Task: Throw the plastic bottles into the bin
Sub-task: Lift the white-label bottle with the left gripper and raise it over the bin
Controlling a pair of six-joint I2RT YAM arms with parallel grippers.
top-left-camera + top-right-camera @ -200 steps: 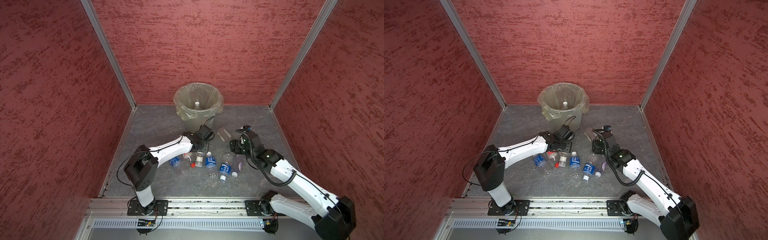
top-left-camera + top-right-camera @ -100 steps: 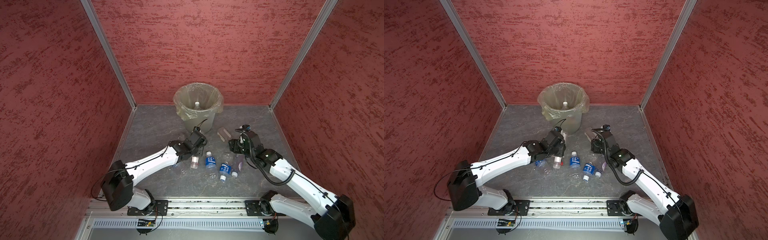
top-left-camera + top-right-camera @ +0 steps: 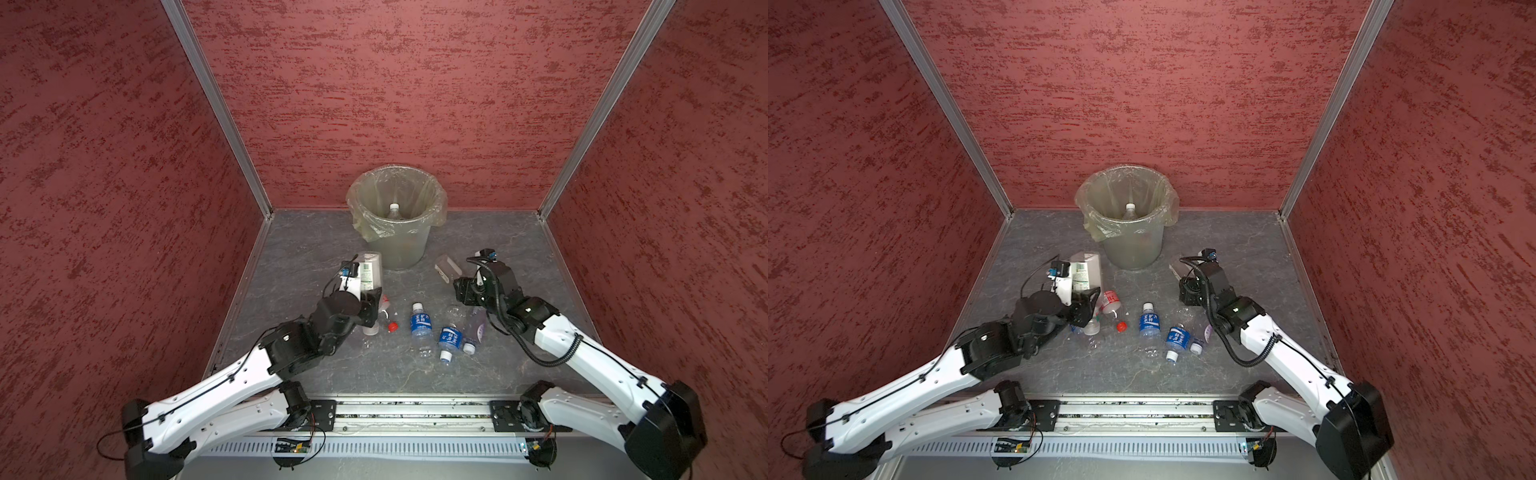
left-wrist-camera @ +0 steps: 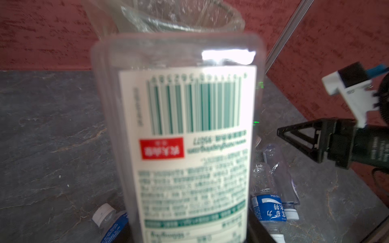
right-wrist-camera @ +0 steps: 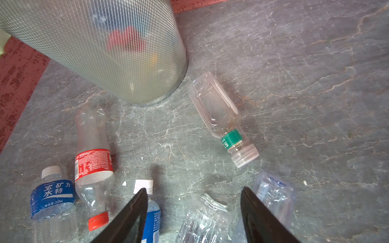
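Currently the left pincer (image 3: pixel 371 296) pinches a labelled bottle (image 3: pixel 368 272), its base toward the bin (image 3: pixel 403 249) just beyond. The right pincer (image 5: pixel 192 193) hovers spread over loose bottles (image 3: pixel 420 326). Risk: the slick bottle may slip, or strike the bin's rim.

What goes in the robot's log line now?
left gripper: shut on white-label bottle | right gripper: open over floor bottles | bin: holds white-capped bottle

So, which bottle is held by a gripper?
The large clear bottle with the white, green-printed label, in the left gripper; no other is held.
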